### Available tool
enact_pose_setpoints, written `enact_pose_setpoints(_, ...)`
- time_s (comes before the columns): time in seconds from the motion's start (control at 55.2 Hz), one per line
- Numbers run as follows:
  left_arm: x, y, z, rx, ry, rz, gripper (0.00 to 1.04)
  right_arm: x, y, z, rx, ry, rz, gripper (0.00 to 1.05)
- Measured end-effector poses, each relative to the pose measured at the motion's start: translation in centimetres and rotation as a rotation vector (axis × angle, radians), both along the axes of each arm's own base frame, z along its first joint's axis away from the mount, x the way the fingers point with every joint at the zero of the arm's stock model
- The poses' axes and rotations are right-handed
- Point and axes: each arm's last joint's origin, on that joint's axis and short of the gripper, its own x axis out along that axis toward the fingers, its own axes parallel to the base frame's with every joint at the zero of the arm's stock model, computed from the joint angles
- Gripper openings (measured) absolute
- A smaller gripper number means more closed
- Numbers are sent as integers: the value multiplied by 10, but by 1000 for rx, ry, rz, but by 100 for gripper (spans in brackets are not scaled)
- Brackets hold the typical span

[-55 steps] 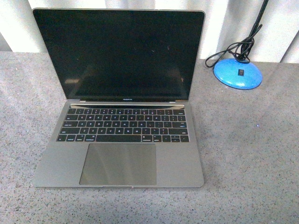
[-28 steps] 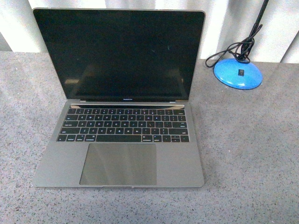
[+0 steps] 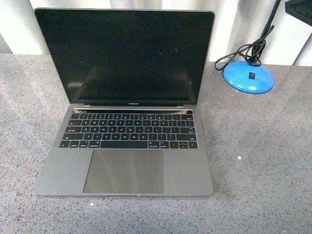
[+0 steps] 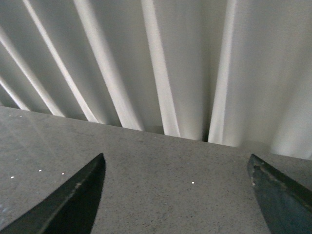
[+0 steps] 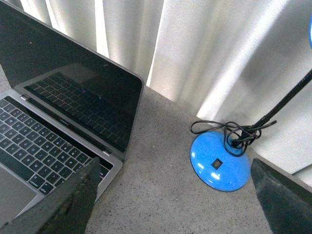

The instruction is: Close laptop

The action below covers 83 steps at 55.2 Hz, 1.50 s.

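Reaching for the laptop (image 3: 124,146), the right pincer (image 5: 174,165), agape and empty like the left pincer (image 4: 175,160), might snag that seemingly loose lamp cord (image 5: 238,136).

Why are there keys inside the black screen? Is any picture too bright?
Right wrist view: the laptop has a shiny screen that mirrors the keyboard. Front view: the screen looks plain black, and everything looks sharp. Left wrist view: the curtain glows in bright stripes between darker folds.
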Motion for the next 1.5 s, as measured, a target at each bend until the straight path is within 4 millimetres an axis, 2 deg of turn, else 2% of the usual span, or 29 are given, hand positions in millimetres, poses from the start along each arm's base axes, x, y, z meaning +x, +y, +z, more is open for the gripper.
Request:
enact_pose_setpoints(0.145,25,1,10,-4,-8,-60,61,16,12,8,-7,-12,29,63)
enact_pose_setpoints(0.235,47,-1,18,-8,13,-103,40,28,20,12,-18,-16,51,42)
enact_pose_setpoints(0.308,60,-3,23,-16,36,-119,27,33,23,14,-19,-16,66,31)
enact_pose_setpoints(0.38,76,-8,26,-25,85,-148,11,41,28,18,-21,-13,81,16)
enact_pose_setpoints(0.434,84,-12,27,-33,114,-158,3,47,32,19,-27,-10,88,6)
enact_pose_setpoints(0.489,91,-16,28,-48,139,-191,4,52,34,20,-34,-11,89,1)
enact_pose_setpoints(0.688,116,-26,28,-74,197,-220,4,70,47,22,-51,-5,106,1)
enact_pose_setpoints(1.032,141,-32,21,-93,203,-255,4,91,59,27,-56,-5,116,1)
enact_pose_setpoints(1.195,166,-39,8,-110,229,-273,4,107,64,23,-66,8,115,1)
enact_pose_setpoints(1.285,175,-45,8,-109,234,-283,4,115,65,20,-68,17,115,1)
enact_pose_setpoints(1.502,187,-55,8,-111,266,-308,4,133,70,10,-58,57,119,1)
